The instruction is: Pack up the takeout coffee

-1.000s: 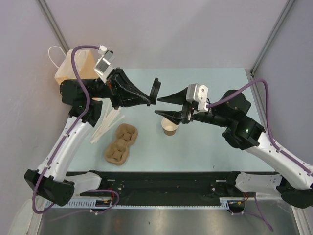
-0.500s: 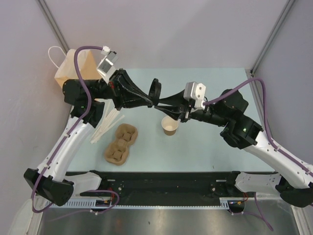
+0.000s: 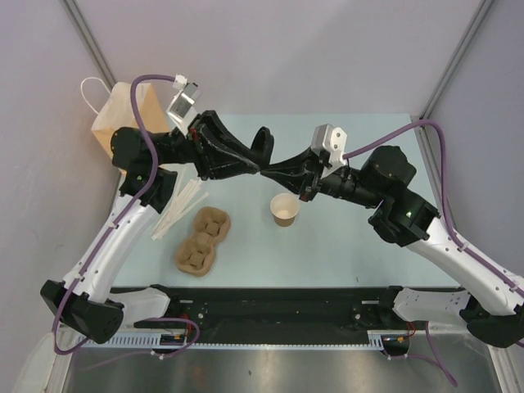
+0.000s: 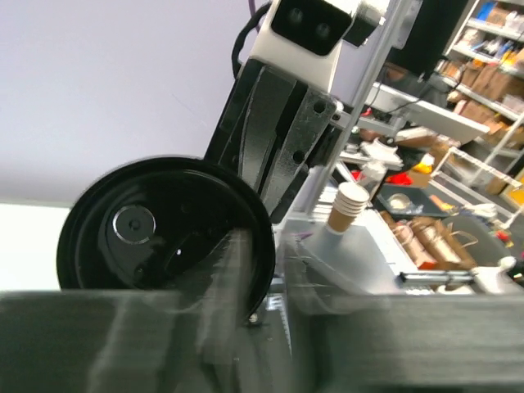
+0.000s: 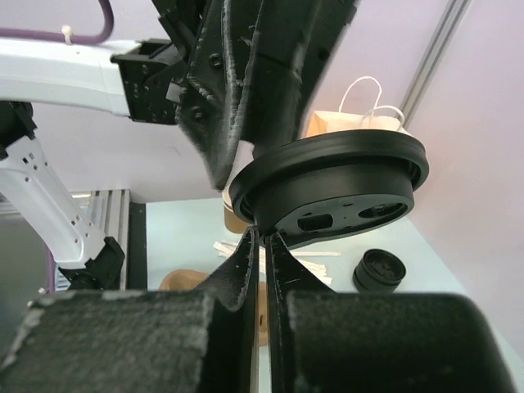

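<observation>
A round black lid (image 3: 263, 144) hangs in the air above the table's middle, pinched by my right gripper. My left gripper (image 3: 255, 164) is opening to let go of it. My right gripper (image 3: 269, 171) is shut on its rim. In the right wrist view the two fingertips (image 5: 255, 242) close on the lid's (image 5: 344, 184) lower edge. The lid fills the left wrist view (image 4: 155, 237) on the left. A lidless tan cup (image 3: 284, 210) stands on the table below the lid. No lidded brown cup shows in any view. The paper bag (image 3: 123, 115) stands at the far left.
A brown pulp cup carrier (image 3: 202, 239) lies near the left front. White stirrers (image 3: 180, 205) lie beside it. A stack of black lids (image 5: 381, 270) sits on the table in the right wrist view. Grey walls close the back and sides.
My right gripper was open a second ago. It shut on the lid's rim. My left gripper tilted the lid slightly.
</observation>
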